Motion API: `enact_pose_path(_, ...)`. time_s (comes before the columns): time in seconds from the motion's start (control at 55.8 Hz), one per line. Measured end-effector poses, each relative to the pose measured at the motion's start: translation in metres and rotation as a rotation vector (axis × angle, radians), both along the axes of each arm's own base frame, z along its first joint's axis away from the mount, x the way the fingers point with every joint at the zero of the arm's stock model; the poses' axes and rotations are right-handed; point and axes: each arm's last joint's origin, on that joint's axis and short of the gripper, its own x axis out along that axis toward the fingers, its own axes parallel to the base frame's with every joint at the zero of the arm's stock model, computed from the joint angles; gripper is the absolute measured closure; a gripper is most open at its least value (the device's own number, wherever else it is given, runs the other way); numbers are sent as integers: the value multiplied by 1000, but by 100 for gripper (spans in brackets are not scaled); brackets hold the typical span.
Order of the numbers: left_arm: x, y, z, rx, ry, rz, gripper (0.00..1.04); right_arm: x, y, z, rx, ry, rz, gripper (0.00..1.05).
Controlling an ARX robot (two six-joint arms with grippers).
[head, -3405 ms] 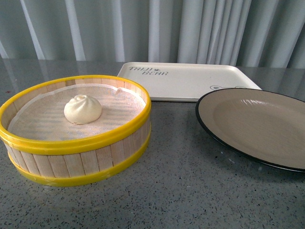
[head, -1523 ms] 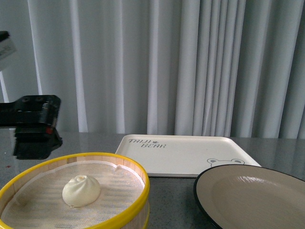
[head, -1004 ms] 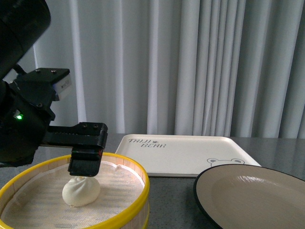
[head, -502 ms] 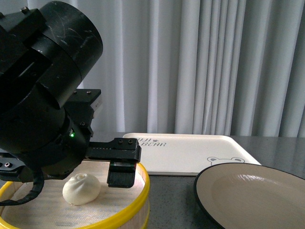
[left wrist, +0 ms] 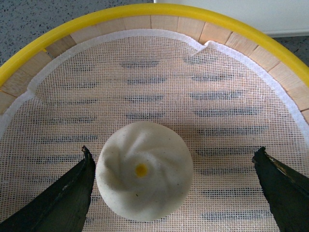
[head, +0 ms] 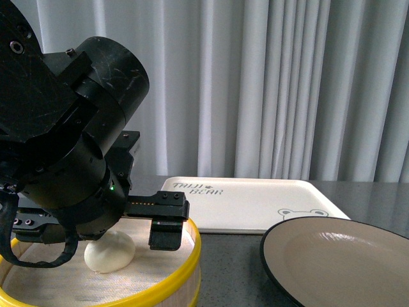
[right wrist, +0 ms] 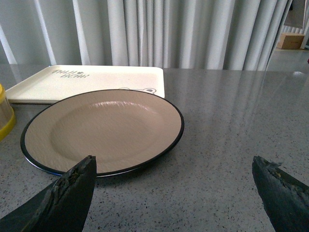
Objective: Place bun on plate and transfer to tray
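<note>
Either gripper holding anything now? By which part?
Nothing held. Left gripper is open astride the bun in the steamer; right gripper open, empty.

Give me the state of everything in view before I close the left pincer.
Steamer: uncovered, holds only the bun.
Bun: upright on the steamer's liner, not gripped.
Plate: empty, flat on the table.
Tray: empty, behind the plate.
Left pincer: open, one finger on either side of the bun, one of them close to it.
Right pincer: open, holding nothing, near the plate.
</note>
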Motion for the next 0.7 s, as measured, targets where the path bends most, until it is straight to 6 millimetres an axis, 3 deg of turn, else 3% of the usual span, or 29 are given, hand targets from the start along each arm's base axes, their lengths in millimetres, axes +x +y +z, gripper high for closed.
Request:
enact_pose_path(0.179,0,4,-3,7,4,13,7,0,0,0,0,0,0,9)
enact_pose_path(0.43,-3,6,-11,46,24,16,45,0,0,0,0,0,0,9)
enact_pose_path(0.699,-5,6,-4,19,-4,-6,83,0,0,0,0,0,0,9)
